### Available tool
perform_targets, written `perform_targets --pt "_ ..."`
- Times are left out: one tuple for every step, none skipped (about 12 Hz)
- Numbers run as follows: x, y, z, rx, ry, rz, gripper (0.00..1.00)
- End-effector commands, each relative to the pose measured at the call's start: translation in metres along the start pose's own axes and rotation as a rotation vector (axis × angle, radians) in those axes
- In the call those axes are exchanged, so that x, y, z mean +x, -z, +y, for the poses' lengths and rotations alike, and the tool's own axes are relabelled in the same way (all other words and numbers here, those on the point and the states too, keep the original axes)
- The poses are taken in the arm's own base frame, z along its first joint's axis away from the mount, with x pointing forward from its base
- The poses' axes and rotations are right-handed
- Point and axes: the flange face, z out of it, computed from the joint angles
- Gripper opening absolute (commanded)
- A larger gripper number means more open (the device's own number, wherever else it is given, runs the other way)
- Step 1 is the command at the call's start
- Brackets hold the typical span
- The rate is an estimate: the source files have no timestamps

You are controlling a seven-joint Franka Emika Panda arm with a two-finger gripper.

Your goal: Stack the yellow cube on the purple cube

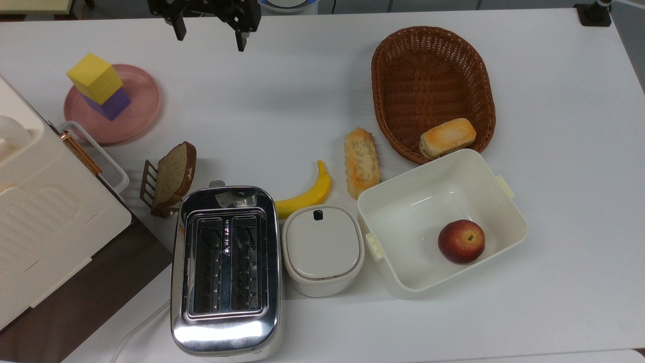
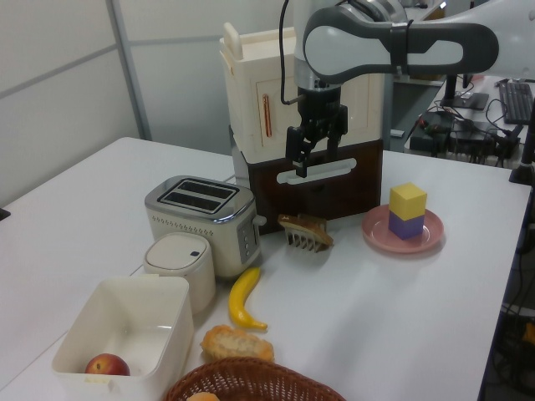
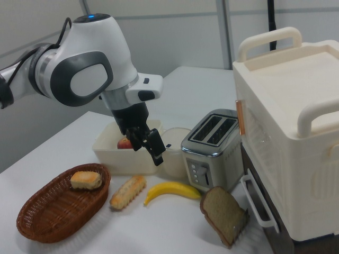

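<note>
The yellow cube sits on top of the purple cube, and the stack stands on a pink plate at the top view's left. In the left view the yellow cube rests squarely on the purple cube on the pink plate. My gripper hangs open and empty, high above the table near the far edge, to the right of the stack in the top view. The gripper is left of the stack in the left view, and the gripper hovers in front of the white bin in the right view.
A bread slice on a rack, a toaster, a banana, a pastry and a lidded white pot fill the middle. A wicker basket holds a bun; a white bin holds a peach. A cream cabinet stands at the top view's left.
</note>
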Motion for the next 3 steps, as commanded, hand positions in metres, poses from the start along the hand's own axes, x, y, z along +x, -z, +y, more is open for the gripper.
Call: perform_targets --pt "-0.0037 0.0058 0.0005 0.023 0.015 -0.001 1.00" --pt "-0.0037 0.0058 0.0005 0.023 0.015 -0.001 1.00" --pt "-0.0032 0.0049 0.0013 0.022 0.014 -0.002 1.00"
